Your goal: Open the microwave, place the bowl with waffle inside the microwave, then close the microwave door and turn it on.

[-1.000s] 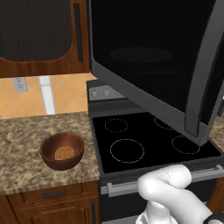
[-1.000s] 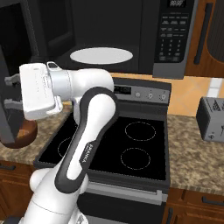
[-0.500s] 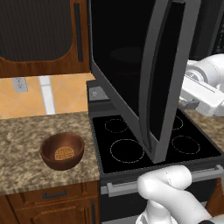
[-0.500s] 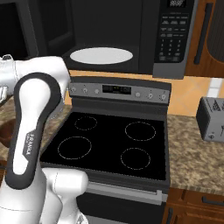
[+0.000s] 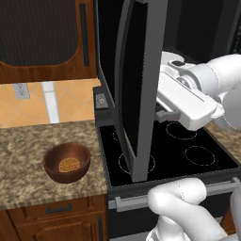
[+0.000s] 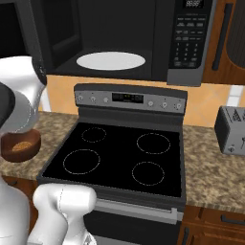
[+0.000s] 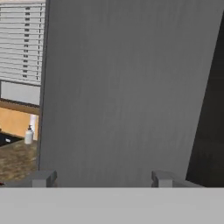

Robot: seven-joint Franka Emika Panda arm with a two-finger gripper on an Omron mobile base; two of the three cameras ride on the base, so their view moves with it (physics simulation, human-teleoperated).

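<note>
My gripper (image 7: 100, 178) has its two fingertips set wide apart with nothing between them, facing the grey inner face of the microwave door (image 7: 127, 87) at close range; whether the tips touch it I cannot tell. In the left base view the door (image 5: 141, 89) stands swung well out over the stove (image 5: 183, 146), nearly edge-on, my hand just behind it. The microwave (image 6: 119, 38) cavity is open, the white turntable plate (image 6: 111, 61) bare. The wooden bowl (image 5: 67, 162) sits on the granite desk (image 5: 28, 146) left of the stove, upright, with the waffle (image 5: 69, 164) flat in its bottom. Judgement: door step looks essentially complete; the bowl is next. The bowl looks rigid and fairly light, its smooth rounded wall likely slippery. A pinch across the rim, one finger inside and one outside, seems the safest hold. The waffle lies loose, so the bowl should stay level in transit.
</note>
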